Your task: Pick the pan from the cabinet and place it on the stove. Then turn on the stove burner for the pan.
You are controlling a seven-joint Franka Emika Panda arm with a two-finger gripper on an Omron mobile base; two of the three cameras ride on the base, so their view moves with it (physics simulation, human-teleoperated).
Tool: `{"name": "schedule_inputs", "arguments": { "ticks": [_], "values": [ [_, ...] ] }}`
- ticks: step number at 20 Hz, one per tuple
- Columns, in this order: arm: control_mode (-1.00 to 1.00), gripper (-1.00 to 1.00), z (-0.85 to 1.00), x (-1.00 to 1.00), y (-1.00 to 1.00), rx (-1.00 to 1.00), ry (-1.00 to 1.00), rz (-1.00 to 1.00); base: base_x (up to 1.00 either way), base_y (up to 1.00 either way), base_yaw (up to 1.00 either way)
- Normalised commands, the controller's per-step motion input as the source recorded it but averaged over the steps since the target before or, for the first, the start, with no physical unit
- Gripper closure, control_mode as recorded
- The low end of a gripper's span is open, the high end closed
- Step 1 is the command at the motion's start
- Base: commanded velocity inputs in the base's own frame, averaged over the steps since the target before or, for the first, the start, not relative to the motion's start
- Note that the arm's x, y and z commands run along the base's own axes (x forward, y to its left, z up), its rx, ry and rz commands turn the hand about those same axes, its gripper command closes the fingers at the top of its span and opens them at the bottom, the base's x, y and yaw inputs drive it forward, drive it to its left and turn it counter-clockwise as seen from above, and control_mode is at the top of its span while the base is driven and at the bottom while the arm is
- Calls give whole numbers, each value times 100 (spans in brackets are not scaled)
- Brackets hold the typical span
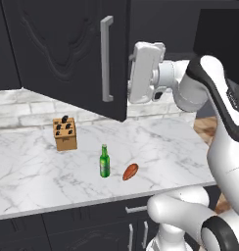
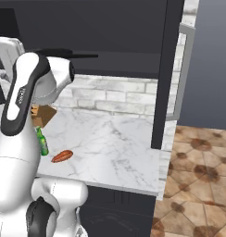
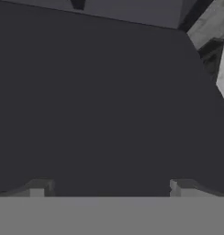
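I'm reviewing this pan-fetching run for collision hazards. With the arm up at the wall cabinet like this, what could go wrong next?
1. The open pincer faces a dark cabinet surface at close range; pushing on could jam the fingertips into it.
2. The cabinet door swung over the counter stands beside the wrist; a sideways swing might strike it or its handle.
3. The green bottle stands upright below; a dropped pan could topple it.

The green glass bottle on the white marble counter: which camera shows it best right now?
The left base view: the green glass bottle stands upright and unobstructed on the white marble counter, beside an orange-brown sweet potato. In the right base view the same bottle is partly hidden behind the robot's white arm.
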Motion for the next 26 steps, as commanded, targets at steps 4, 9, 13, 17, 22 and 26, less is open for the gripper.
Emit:
{"name": "schedule_inputs", "arguments": {
  "ticks": [4, 9, 13, 17, 22, 26],
  "values": [
    [-100, -100, -3, -72, 75, 0, 0, 19, 0, 0, 0],
    [-100, -100, -8, -63, 83, 0, 0, 20, 0, 0, 0],
    [-100, -100, -12, -44, 95, 0, 2, 19, 0, 0, 0],
    [-100, -100, -13, -17, 100, 0, 5, 17, 0, 0, 0],
    [-100, -100, -7, 0, 99, 0, 7, 14, 0, 0, 0],
    [-100, -100, -1, 0, 62, -1, 5, 7, 0, 0, 0]
  ]
}}
